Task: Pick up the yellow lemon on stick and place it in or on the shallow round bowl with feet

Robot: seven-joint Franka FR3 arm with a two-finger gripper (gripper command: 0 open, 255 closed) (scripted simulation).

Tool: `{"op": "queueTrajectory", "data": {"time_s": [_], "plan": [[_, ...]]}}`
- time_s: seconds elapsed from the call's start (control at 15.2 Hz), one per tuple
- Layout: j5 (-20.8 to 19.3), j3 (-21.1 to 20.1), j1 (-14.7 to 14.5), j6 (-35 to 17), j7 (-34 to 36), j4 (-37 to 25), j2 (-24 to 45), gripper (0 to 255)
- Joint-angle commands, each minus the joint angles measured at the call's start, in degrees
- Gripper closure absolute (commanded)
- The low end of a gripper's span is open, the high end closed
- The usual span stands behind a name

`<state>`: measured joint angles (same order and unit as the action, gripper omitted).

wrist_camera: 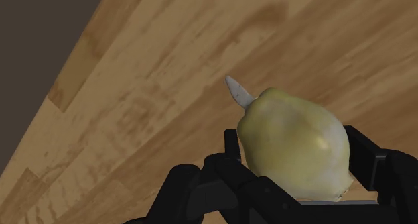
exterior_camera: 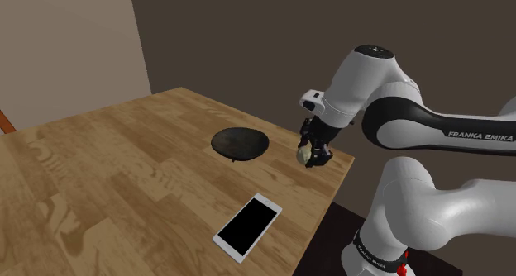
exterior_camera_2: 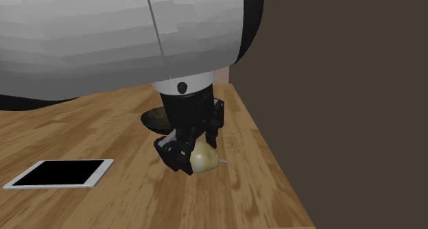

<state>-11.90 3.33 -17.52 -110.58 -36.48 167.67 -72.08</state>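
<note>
A pale yellow lemon with a short whitish stick poking out sits clasped between my black fingers. My gripper is shut on the lemon just above the wooden table, near its edge at the shoulder view's right. In the second exterior view the gripper holds the lemon slightly off the tabletop. The shallow dark round bowl stands on the table a short way toward the shoulder view's left of the gripper; part of the bowl peeks out behind the hand.
A phone with a black screen and white frame lies flat near the table's front edge, also seen as the phone. The table edge drops off close beside the gripper. Brown walls stand behind the table.
</note>
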Motion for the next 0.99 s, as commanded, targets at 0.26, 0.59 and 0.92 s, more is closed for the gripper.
{"op": "queueTrajectory", "data": {"time_s": [0.26,0.59,0.92], "plan": [[0.5,-0.3,-0.2,3.7,-0.5,-4.8,1.1,255],[0.9,-0.6,-0.4,6.6,-0.9,-9.1,2.4,255],[1.2,-0.9,-0.5,9.5,-1.3,-13.5,3.9,255]]}}
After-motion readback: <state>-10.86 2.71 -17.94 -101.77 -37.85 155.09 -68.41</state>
